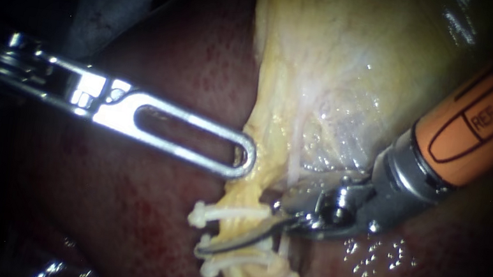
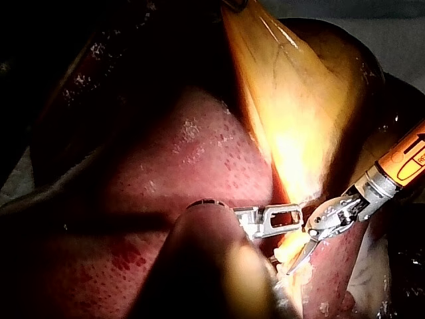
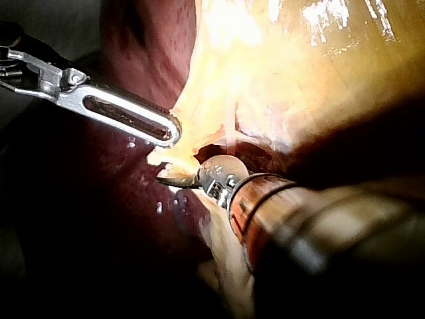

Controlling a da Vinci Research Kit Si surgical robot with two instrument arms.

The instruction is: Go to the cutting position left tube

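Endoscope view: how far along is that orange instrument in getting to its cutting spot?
Done: white clips sit on the tube; left instrument grips yellowish tissue. In hand: right instrument has its tip between the clips, seemingly in place. Left: the cut itself; the tube looks whole.

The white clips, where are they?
In the endoscope view, the white clips sit low in the middle across the tube, below my left instrument, with the tip of my right instrument between them.
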